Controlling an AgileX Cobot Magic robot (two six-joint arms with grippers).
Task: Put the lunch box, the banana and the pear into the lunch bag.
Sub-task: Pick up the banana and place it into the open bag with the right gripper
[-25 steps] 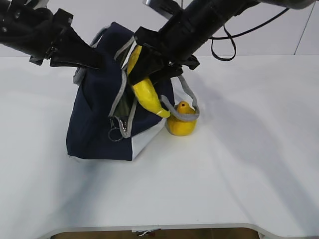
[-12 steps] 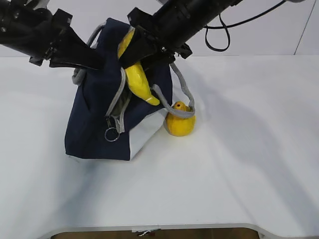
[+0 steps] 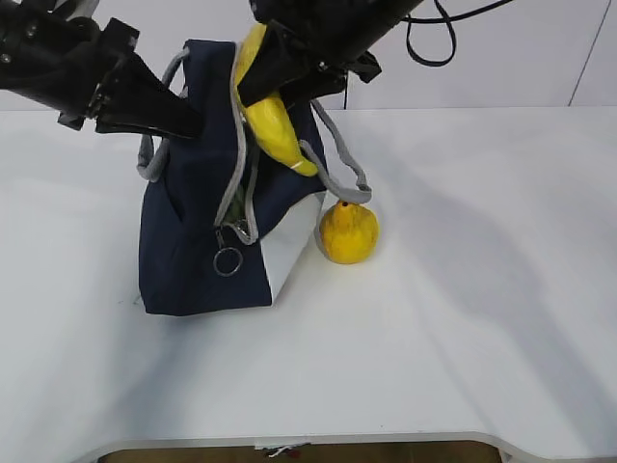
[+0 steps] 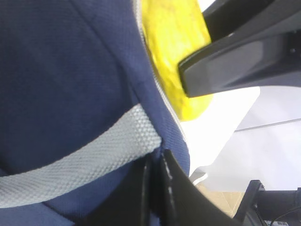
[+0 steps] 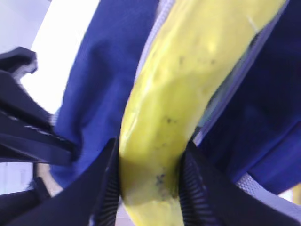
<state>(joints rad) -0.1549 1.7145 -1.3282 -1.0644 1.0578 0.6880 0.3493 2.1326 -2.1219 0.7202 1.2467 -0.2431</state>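
- The lunch bag point(image 3: 198, 241), boxy navy fabric with a white side panel, stands on the white table point(image 3: 463, 318); its top gapes, though what lies inside is hidden.
- The banana point(image 3: 270, 121), smooth and curved, hangs over the bag's opening, clamped between the right gripper point(image 5: 148, 188) jaws.
- The left gripper point(image 4: 155, 188) is clenched on what seems to be the bag's rim, beside a grey woven handle point(image 4: 80, 162).
- The pear point(image 3: 349, 231), squat and lumpy, sits just right of the bag.
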